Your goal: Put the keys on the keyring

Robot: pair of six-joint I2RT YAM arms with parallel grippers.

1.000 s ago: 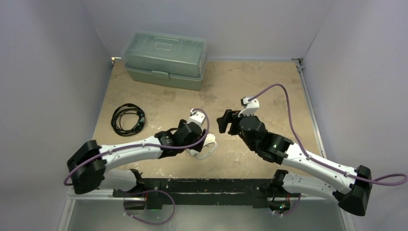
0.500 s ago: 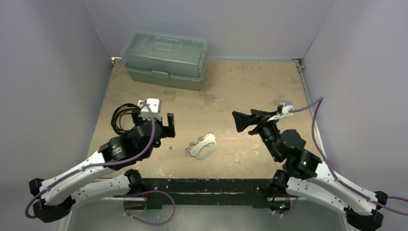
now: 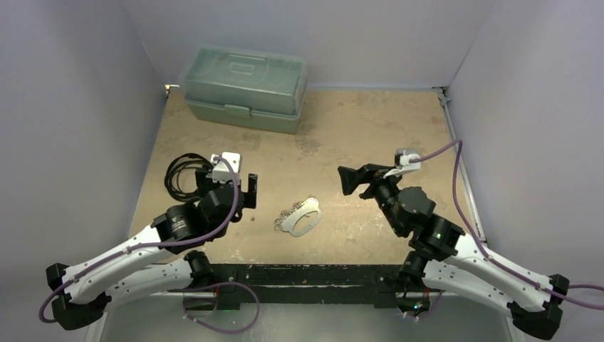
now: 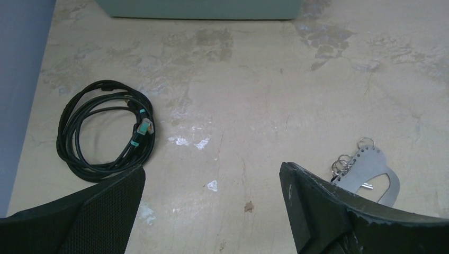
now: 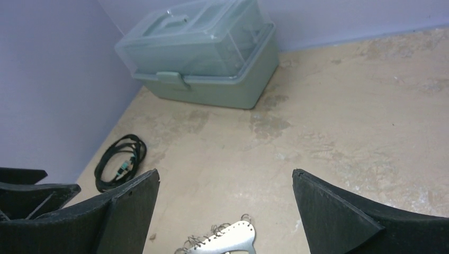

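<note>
The keyring [image 3: 300,216], a thin silvery oval loop with a cluster of small rings on its left edge, lies flat on the table between the arms. It also shows in the left wrist view [image 4: 373,168] and the right wrist view [image 5: 229,241]. A tiny silvery key [image 4: 369,184] seems to lie in the loop's opening; I cannot make out other keys. My left gripper [image 3: 229,187] [image 4: 212,170] is open and empty, left of the keyring. My right gripper [image 3: 360,177] [image 5: 226,173] is open and empty, right of it, pointing towards it.
A grey-green lidded plastic box [image 3: 246,87] stands at the back left. A coiled black cable [image 3: 186,175] lies at the left, just beside my left gripper. Purple walls close in the table on the left, back and right.
A second ago my left gripper was down at the keyring and my right close by; both have pulled back to their sides. The keyring lies where it was.
</note>
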